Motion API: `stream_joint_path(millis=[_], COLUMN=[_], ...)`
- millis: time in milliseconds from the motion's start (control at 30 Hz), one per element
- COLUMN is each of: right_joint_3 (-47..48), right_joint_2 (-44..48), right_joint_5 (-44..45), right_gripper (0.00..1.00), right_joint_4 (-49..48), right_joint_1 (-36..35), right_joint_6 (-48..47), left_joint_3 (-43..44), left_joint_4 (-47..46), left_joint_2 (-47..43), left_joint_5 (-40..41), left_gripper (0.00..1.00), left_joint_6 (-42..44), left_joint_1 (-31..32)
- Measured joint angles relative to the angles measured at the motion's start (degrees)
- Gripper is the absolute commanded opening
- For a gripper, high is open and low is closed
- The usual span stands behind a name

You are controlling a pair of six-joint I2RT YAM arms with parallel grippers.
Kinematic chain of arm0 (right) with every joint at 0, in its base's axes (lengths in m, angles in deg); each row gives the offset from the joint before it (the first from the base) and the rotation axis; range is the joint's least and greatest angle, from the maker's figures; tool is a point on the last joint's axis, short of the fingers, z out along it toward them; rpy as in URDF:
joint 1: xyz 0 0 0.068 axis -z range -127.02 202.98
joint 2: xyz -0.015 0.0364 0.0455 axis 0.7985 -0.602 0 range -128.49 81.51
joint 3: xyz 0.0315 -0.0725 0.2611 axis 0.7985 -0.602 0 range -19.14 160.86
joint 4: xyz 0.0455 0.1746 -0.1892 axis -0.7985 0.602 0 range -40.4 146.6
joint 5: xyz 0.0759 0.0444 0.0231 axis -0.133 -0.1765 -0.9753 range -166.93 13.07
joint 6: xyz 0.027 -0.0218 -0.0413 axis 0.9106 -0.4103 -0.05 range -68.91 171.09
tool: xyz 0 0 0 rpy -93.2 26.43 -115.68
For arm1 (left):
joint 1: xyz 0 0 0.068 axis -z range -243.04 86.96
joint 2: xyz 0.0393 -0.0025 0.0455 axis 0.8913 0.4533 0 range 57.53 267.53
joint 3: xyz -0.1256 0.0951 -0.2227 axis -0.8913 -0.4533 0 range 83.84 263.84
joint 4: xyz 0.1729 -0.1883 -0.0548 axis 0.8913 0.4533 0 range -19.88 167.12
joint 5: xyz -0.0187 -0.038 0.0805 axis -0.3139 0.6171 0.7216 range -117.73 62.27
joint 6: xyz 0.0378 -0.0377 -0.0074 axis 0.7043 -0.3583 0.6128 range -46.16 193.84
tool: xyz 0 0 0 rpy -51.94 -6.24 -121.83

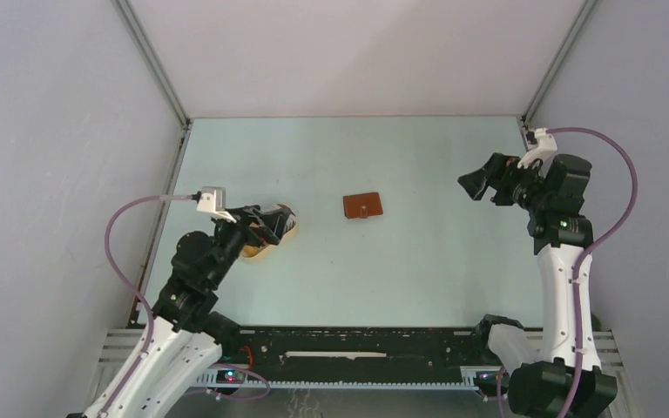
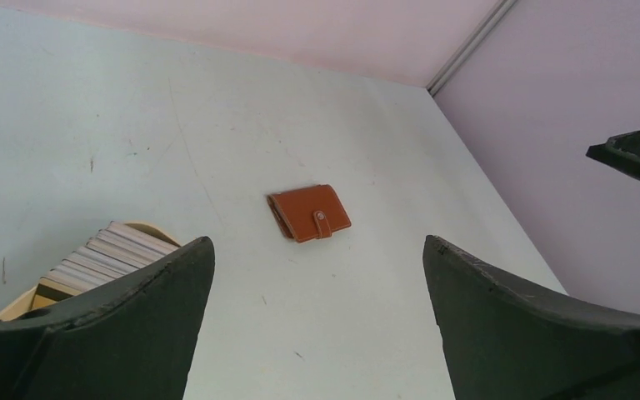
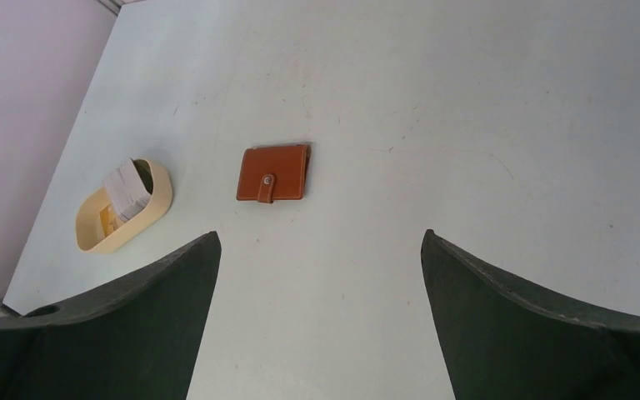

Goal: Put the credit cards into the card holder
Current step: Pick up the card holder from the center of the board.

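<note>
Nothing had been loaded yet. The holder (image 1: 362,205) lay shut and snapped in the middle of the table (image 1: 418,261). The cards (image 3: 127,187) stood edge-on in the tray (image 3: 160,200) at the left, by the left gripper (image 2: 317,250). It and the right gripper (image 3: 318,237) hung spread wide, empty. Opening the holder and moving every card remained.

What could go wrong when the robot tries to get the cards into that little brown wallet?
1. The card holder lies closed with its strap snapped, so it must be opened first. Alone on the smooth table, it may slide when tugged.
2. The credit cards stand packed together in the tan tray, so the open left end effector may pinch several at once or tip the tray.
</note>
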Motion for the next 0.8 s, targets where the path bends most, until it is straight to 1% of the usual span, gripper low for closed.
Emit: stream_joint_path(millis=[200,333,400,467,533,600,633,700,800], right_joint_3=[0.6,2.6,4.3,7.1,9.2,9.8,9.8,9.9,9.9], right_joint_2=[-2.3,-4.8,-6.3,-8.3,-9.9,-10.9,-11.3,-12.6,-15.6], right_joint_5=[0.2,2.1,3.2,4.7,7.7,10.5,11.0,11.7,10.2], right_gripper=[1.00,1.00,1.00,1.00,1.00,1.00,1.00,1.00,1.00], right_joint_4=[-0.4,-0.3,0.4,2.4,4.2,5.6,6.2,7.7,9.5], right_joint_1=[-0.7,-4.2,-7.6,-14.0,-22.2,-28.7,-30.9,-33.4,-33.7], right_joint_6=[0.1,-1.4,-4.6,-10.9,-17.4,-22.4,-24.2,-27.1,-29.2], left_joint_3=[-1.4,-2.9,-2.9,-2.9,-2.8,-2.7,-2.6,-2.6,-2.6], left_joint_4=[-5.3,-8.3,-9.0,-9.1,-8.0,-6.0,-5.1,-2.9,-0.1], left_joint_2=[0.3,0.8,1.6,3.1,5.5,8.6,10.0,12.5,13.5], left_joint_5=[-1.0,-2.6,-2.9,-2.6,-2.0,-0.9,-0.3,1.1,4.0], left_gripper=[1.00,1.00,1.00,1.00,1.00,1.00,1.00,1.00,1.00], left_joint_6=[-1.9,-2.7,-2.6,-2.2,-1.6,-1.0,-0.7,-0.5,0.0], left_joint_1=[-0.1,-0.2,-0.2,-0.2,-0.2,-0.3,-0.3,-0.3,-0.3])
